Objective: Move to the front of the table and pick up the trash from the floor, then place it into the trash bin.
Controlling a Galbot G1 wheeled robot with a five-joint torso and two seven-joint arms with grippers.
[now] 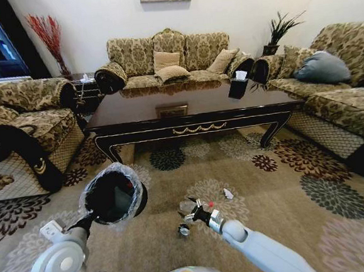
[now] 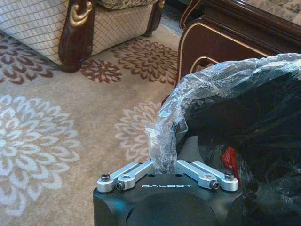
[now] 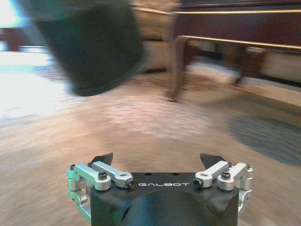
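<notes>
Holding the trash bin [image 1: 113, 195] tilted and lifted off the carpet [image 1: 281, 197], the left gripper [image 1: 88, 220] is clamped on the near rim, its fingers [image 2: 133, 171] drawn close together around a bunched fold of the clear bag; in the left wrist view a red bit [image 2: 230, 159] shows inside the bin [image 2: 244, 122]. Just beside the bin, on the side away from the left-hand armchair [image 1: 23, 117], the right gripper [image 1: 191, 212] hangs low over the carpet with its fingers [image 3: 104, 158] spread wide and nothing between them, and the right wrist view shows the bin [image 3: 89, 47] raised in front of it. Around that gripper lie pieces of the trash: a clear bottle with a red cap [image 1: 203, 205] touching or just under it, a tiny dark round piece [image 1: 184, 230] nearer the robot, and a small white scrap [image 1: 228, 193] slightly beyond. Farther from the bin stands the table [image 1: 186, 113], its gold-trimmed front rail facing the robot, with a small black tissue box [image 1: 238, 86] on its far right corner. Beyond the table sits a sofa [image 1: 170, 61].
</notes>
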